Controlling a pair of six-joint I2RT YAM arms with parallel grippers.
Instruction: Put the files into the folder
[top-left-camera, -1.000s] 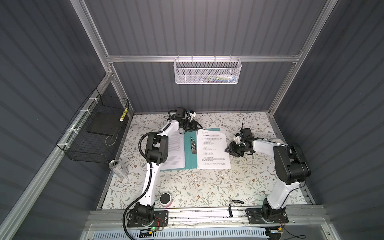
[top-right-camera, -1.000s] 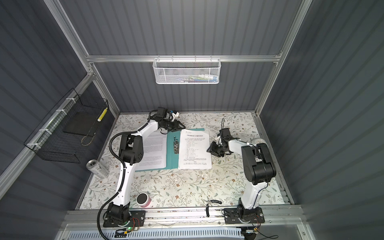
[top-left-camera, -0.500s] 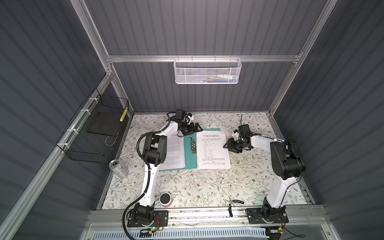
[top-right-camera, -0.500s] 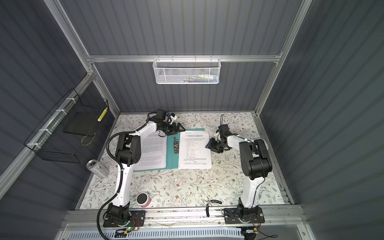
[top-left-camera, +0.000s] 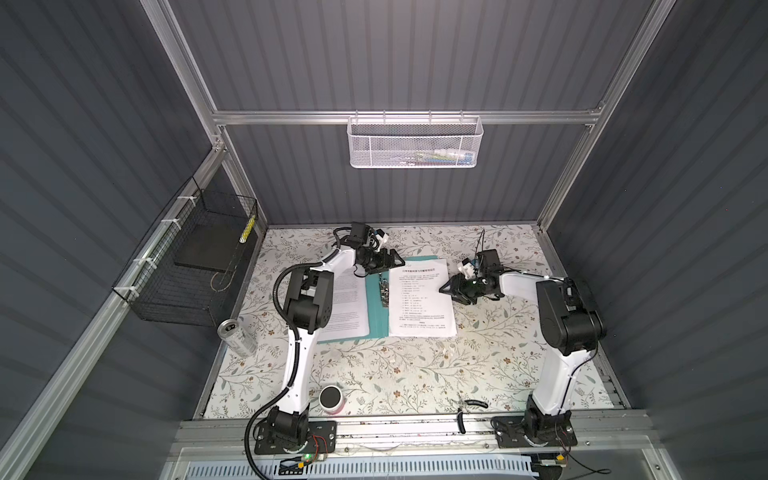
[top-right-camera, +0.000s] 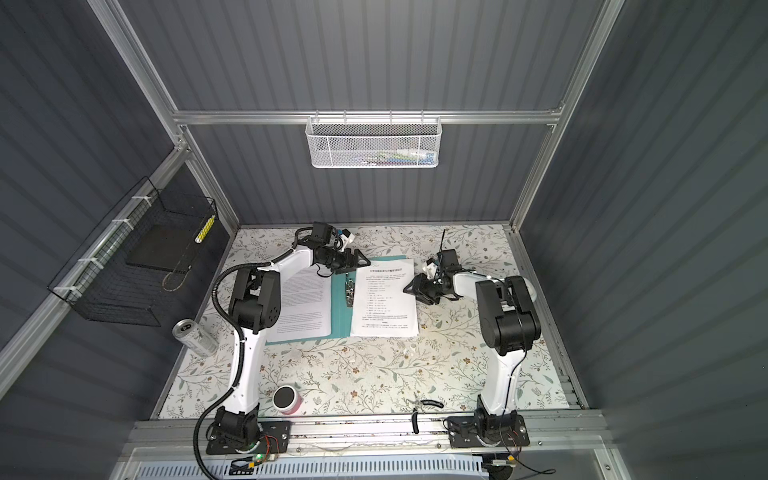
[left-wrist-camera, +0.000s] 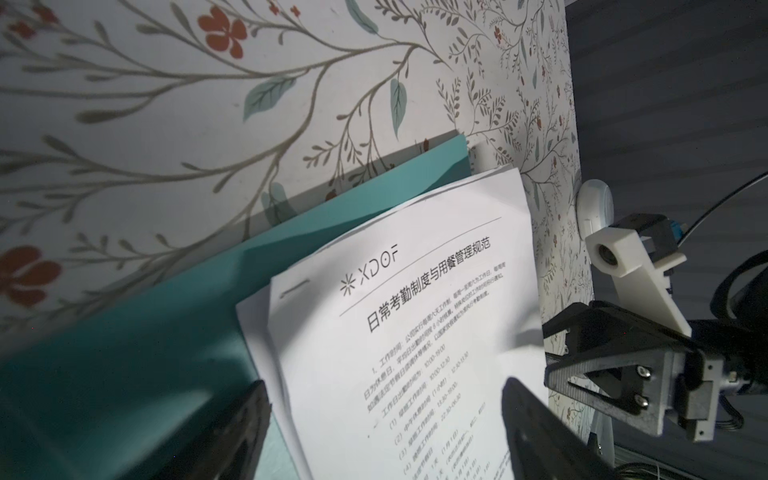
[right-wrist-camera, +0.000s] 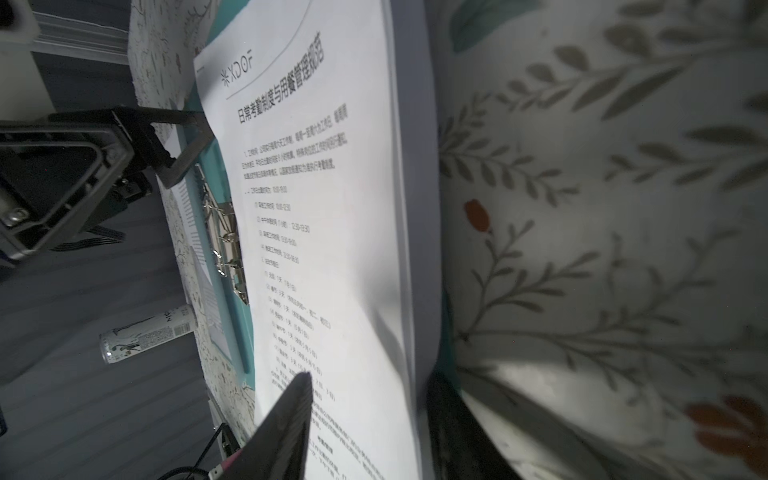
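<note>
The teal folder (top-left-camera: 377, 316) (top-right-camera: 340, 321) lies open on the floral table, its metal clip (top-left-camera: 383, 291) (right-wrist-camera: 228, 241) along the spine. White printed files (top-left-camera: 422, 303) (top-right-camera: 384, 303) (left-wrist-camera: 415, 332) (right-wrist-camera: 324, 208) are stacked on its right half; their right edge overhangs it slightly. Another printed sheet (top-left-camera: 347, 303) (top-right-camera: 307, 303) rests on the left half. My left gripper (top-left-camera: 397, 262) (top-right-camera: 362, 262) (left-wrist-camera: 384, 386) is open, low over the stack's far edge. My right gripper (top-left-camera: 444, 287) (top-right-camera: 408, 287) (right-wrist-camera: 370, 376) is open, one finger above the stack's right edge and one beside it.
A drink can (top-left-camera: 237, 337) stands at the table's left edge and a pink-rimmed round object (top-left-camera: 331, 399) stands near the front. A black wire basket (top-left-camera: 195, 257) hangs on the left wall, a white mesh basket (top-left-camera: 415, 141) on the back wall. Black-handled pliers lie at the front rail.
My right gripper has moved left up to the stack's right edge. My left gripper has opened wider and shifted slightly along the stack's far edge.
</note>
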